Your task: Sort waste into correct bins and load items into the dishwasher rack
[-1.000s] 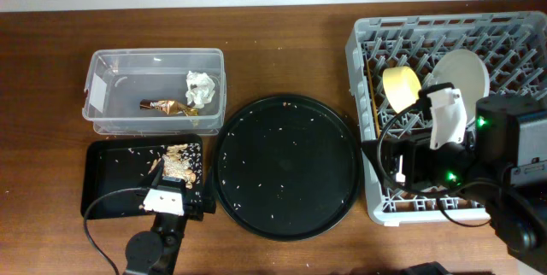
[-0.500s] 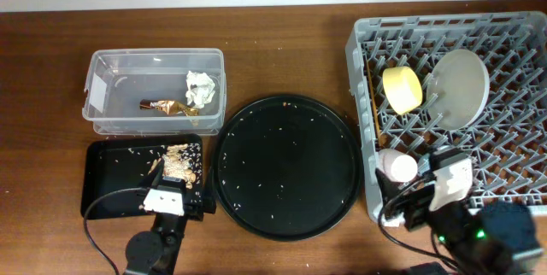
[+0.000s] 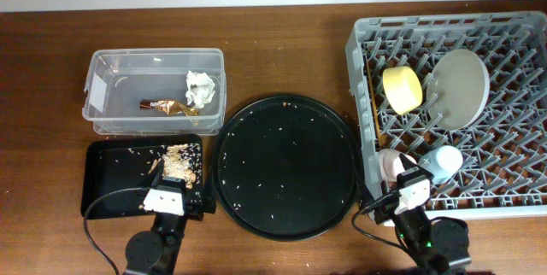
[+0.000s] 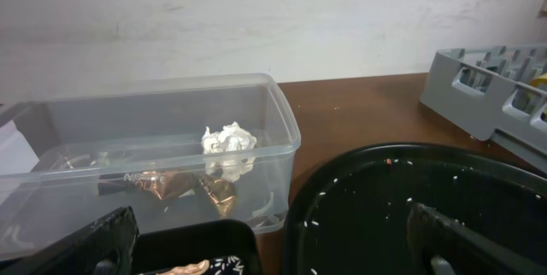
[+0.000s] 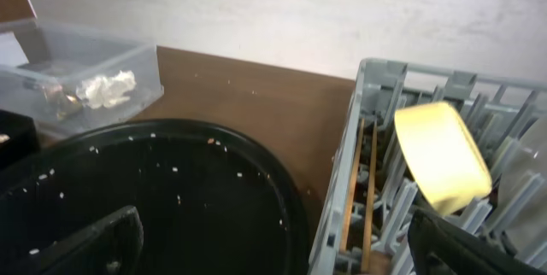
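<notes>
Brown wooden counter (image 3: 282, 44) carries the large light-grey lattice plastic rack (image 3: 355, 53); inside, the pale grey-green round plate (image 3: 457, 87) leans between pegs. It is likely stiff, slick and breakable, best pinched at its rim. Left fingers (image 4: 94, 241) and right fingers (image 5: 85, 241) gape wide, empty.

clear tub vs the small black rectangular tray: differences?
The clear tub is see-through and tall-walled; the black tray is opaque and shallow. The clear tub holds a white tissue and a brown-gold wrapper; the black tray holds tan food scraps. Both are rectangular, of similar footprint, left of the round tray.
</notes>
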